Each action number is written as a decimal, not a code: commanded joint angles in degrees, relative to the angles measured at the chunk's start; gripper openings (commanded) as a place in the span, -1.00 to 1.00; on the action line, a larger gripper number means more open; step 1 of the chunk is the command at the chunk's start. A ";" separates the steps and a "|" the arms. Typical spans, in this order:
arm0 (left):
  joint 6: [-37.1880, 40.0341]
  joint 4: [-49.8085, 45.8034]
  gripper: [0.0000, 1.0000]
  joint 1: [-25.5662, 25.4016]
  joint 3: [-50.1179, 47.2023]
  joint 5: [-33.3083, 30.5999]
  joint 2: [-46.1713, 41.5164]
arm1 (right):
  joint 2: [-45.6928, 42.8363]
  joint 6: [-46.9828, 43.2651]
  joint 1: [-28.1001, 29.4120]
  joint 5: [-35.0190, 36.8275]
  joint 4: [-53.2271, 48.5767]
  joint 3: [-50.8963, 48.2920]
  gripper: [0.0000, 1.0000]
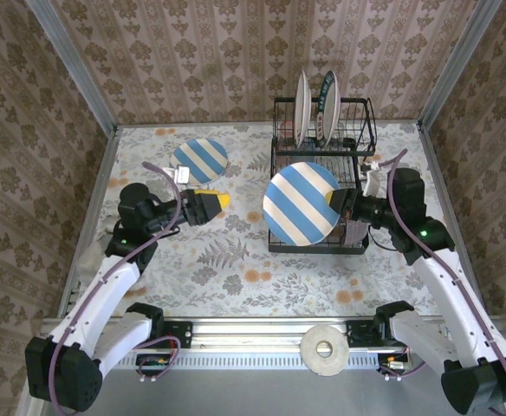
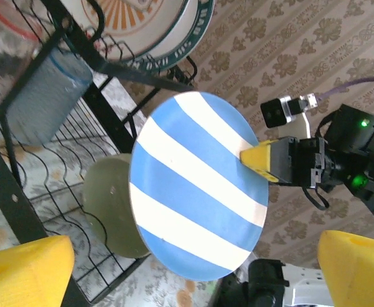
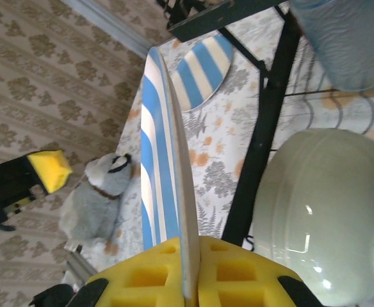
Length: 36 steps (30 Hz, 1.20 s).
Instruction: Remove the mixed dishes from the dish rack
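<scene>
My right gripper (image 1: 334, 205) is shut on the right rim of a blue-striped plate (image 1: 301, 204), held face up at a slant over the black wire dish rack (image 1: 367, 130). In the right wrist view the yellow pads (image 3: 238, 275) pinch the plate's edge (image 3: 164, 160). My left gripper (image 1: 221, 202) stands open to the plate's left, apart from it and facing it; its yellow fingers (image 2: 24, 272) frame the plate (image 2: 196, 185). A second striped plate (image 1: 200, 160) lies flat on the table. Two plates (image 1: 302, 108) stand upright in the rack's upper shelf. A cream-green bowl (image 3: 321, 211) and a tumbler (image 2: 46, 96) sit inside the rack.
A grey plush toy (image 3: 100, 198) lies at the table's left edge. A roll of tape (image 1: 325, 349) rests on the front rail between the arm bases. Wallpapered walls close the table in on three sides. The floral tablecloth (image 1: 236, 260) lies bare in front.
</scene>
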 commanded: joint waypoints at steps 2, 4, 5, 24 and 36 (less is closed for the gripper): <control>-4.84 9.19 0.89 -3.30 -2.03 2.83 3.95 | 0.37 2.09 0.26 -7.94 7.17 -0.61 -1.00; -6.66 12.88 0.83 -4.38 -2.39 3.94 6.29 | 0.26 2.50 0.26 -9.34 7.78 -1.03 -1.00; -7.53 14.86 0.79 -5.06 -2.42 4.39 7.60 | -0.04 2.78 0.19 -9.81 8.07 -1.29 -1.00; -20.05 39.03 0.00 -10.81 -2.08 4.77 22.70 | -0.18 5.10 0.02 -13.39 9.86 -2.73 -1.00; -24.06 44.32 -0.54 -10.90 -2.87 4.94 23.96 | 0.84 5.50 0.08 -13.57 11.20 -2.90 -1.00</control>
